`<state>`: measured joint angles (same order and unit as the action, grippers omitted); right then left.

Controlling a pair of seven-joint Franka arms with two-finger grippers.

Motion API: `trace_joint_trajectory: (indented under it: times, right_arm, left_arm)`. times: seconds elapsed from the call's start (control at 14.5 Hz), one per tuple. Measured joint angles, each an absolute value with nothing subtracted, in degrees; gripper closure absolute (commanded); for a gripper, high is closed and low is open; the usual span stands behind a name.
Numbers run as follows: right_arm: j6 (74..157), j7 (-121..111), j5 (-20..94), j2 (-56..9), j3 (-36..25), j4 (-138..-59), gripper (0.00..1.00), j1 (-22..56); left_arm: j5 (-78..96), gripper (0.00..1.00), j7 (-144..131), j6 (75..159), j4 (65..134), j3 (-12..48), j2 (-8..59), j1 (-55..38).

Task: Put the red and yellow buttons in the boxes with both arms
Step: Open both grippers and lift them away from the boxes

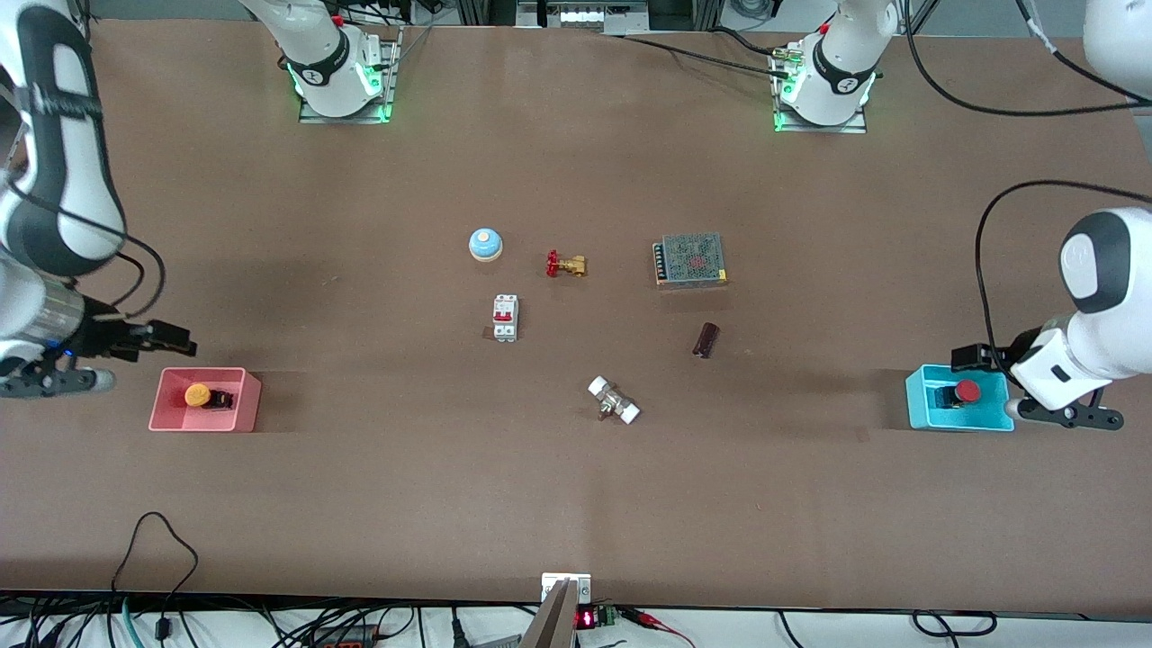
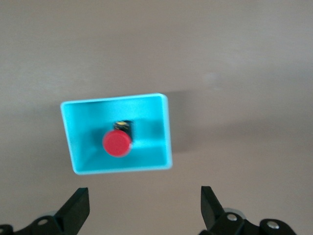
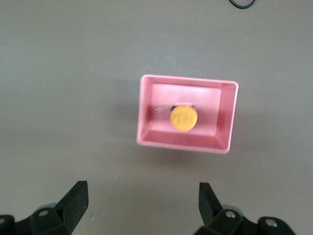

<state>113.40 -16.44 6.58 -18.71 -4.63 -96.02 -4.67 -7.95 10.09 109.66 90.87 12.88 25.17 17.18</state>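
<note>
The yellow button sits in the salmon pink box at the right arm's end of the table. The red button sits in the cyan box at the left arm's end. My right gripper is open and empty, up over bare table beside the pink box. My left gripper is open and empty, up over bare table beside the cyan box. The right wrist view shows the yellow button in the pink box past my right gripper. The left wrist view shows the red button in the cyan box past my left gripper.
Mid-table stand a blue-domed bell, a brass valve with a red handwheel, a grey mesh-topped unit, a white breaker, a dark cylinder and a white-ended fitting.
</note>
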Motion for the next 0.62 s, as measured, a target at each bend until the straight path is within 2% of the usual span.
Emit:
trace_joint_trajectory:
  times: [0.14, 0.41, 0.62]
  right_arm:
    - [108.18, -11.04, 4.04, -13.75, -2.45, -95.91, 0.00, -4.66]
    - [99.81, 0.27, -0.88, -4.89, 3.18, -95.93, 0.00, -4.61]
    - [97.78, 0.89, -1.25, -1.72, 4.75, -96.02, 0.00, -4.83]
  left_arm:
    - [-7.95, 0.00, 9.92, 103.85, 88.56, 15.20, 22.72, 17.09]
    - [-7.94, 0.00, 9.05, 89.71, 79.56, 17.76, 20.90, 16.43]
    - [-7.83, 0.00, 3.91, 86.07, 77.90, 13.43, 16.81, 8.65]
